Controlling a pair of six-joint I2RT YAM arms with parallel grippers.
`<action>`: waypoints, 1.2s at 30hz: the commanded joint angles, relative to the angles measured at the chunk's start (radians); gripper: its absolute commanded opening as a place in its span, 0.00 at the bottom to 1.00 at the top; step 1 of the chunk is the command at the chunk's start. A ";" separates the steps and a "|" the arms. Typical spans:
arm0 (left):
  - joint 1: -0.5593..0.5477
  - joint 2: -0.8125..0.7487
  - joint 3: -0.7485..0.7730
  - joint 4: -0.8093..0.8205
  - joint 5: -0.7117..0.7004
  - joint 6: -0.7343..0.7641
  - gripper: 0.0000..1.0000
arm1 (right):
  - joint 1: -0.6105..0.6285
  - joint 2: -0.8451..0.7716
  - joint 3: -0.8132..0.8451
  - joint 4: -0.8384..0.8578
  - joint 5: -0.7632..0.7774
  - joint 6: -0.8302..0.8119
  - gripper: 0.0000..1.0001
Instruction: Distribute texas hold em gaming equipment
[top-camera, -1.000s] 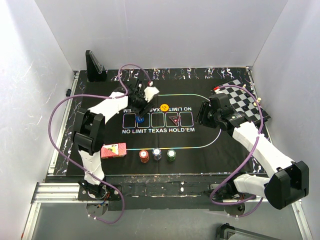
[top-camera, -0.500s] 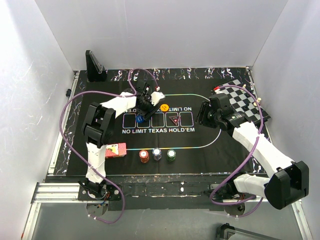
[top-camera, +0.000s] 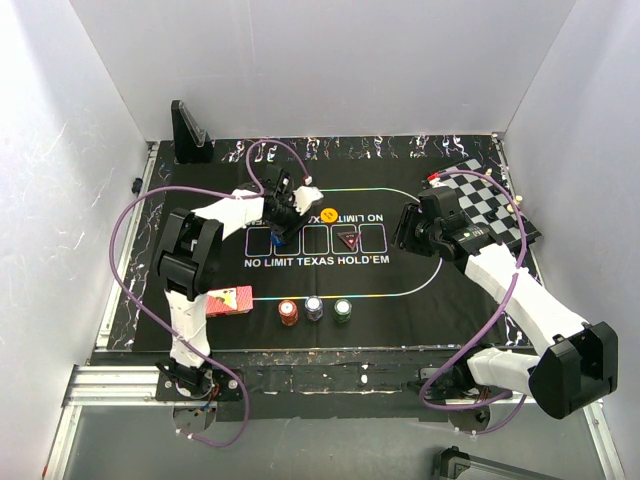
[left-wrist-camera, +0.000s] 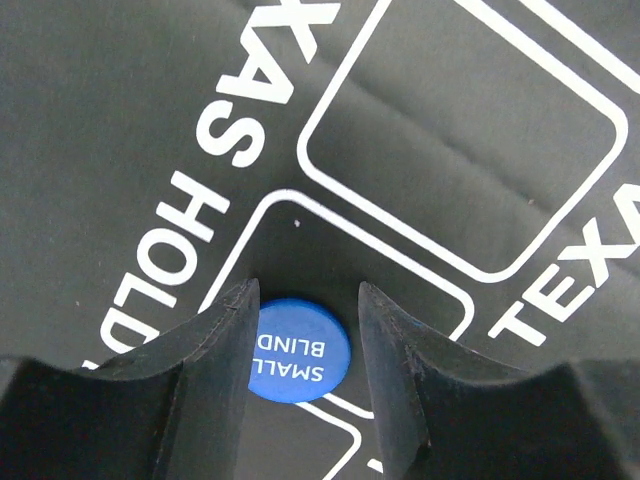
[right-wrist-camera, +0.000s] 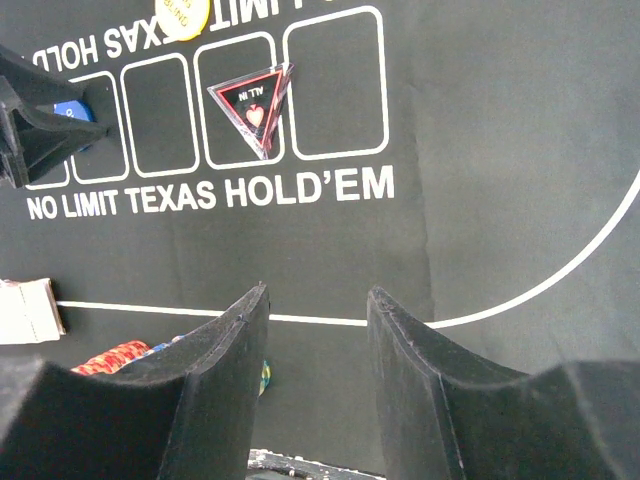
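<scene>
Closing the left gripper (left-wrist-camera: 305, 300) around the blue SMALL BLIND button (left-wrist-camera: 297, 352), one finger on each side of its rim, and nothing else between. Sitting near the left end of the row of card boxes printed on the black mat (top-camera: 420, 270), partly over a white outline. Still lying flat on the cloth.

Holding the right gripper (right-wrist-camera: 316, 297) parted and empty, with only bare mat showing between its fingers, out on the right side just beside the chessboard (top-camera: 490, 205) and well apart from every game piece.

Elsewhere: a yellow round button (top-camera: 327, 214) just beyond the boxes, near the left gripper; a triangular ALL IN marker (top-camera: 347, 238) inside the second box from the right; red chips (top-camera: 289, 313), white chips (top-camera: 314, 308) and green chips (top-camera: 342, 311) stacked in a row near the front edge; a deck of red-backed cards (top-camera: 228, 299) at front left.

Probably at the pick-up of the small blind, ahead of carrying it to a player's place. Most of the distributing yet to do, by the look of it.

Risks from here:
- Pinching a thin disc by its edge alone, so liable to squirt out sideways or tip and fall during the lift.
- Pressing low enough to catch the cloth, wrinkling the mat and shifting the marker.
- Swinging away past the yellow round button and knocking it off its spot.
</scene>
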 joint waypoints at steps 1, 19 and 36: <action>0.036 -0.036 -0.066 -0.054 -0.026 0.049 0.43 | -0.004 -0.007 0.015 0.021 0.006 0.005 0.51; 0.089 -0.161 -0.258 -0.075 -0.067 0.167 0.40 | -0.004 -0.003 0.021 0.021 0.000 0.011 0.49; 0.305 -0.283 -0.402 -0.074 -0.137 0.351 0.41 | -0.006 0.033 0.034 0.064 -0.027 0.007 0.48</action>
